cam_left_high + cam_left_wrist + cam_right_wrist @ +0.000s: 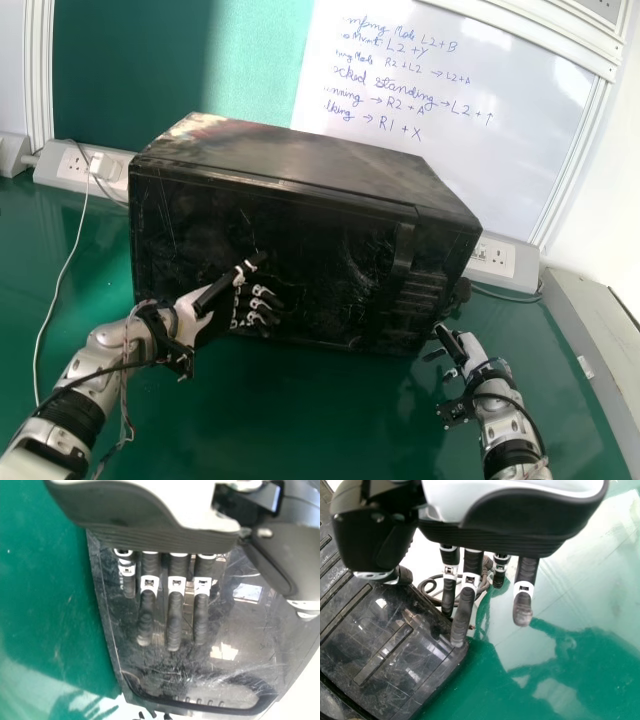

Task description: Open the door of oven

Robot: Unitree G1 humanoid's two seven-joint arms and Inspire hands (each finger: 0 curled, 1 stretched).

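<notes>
1. On the green desk (300,410), the black oven (280,250) is set upright, slightly turned, its front faced toward the robot. Its door (320,280) is seen closed, lying flush with the front.
2. Toward the right of the front, the upright handle (403,245) is seen, with the row of control buttons (425,290) placed beside and below it.
3. Before the left part of the door, the left hand (195,312) is held, its fingers (174,620) stretched out and the thumb kept apart from them. Whether the door is touched cannot be told.
4. By the lower right corner of the oven, the right hand (455,345) is held near the control side. Its fingers (462,615) are extended, somewhat spread, with the thumb set apart from them; in the right wrist view, one finger is seen overlapping the oven's corner, though contact cannot be made out.
5. Behind the oven, a whiteboard (470,110) marked with handwriting is mounted next to a green panel (240,50).
6. Along the back of the desk, a socket strip (65,170) is fitted at the left, with a white plug (103,165) inserted, and another strip (500,260) at the right.
</notes>
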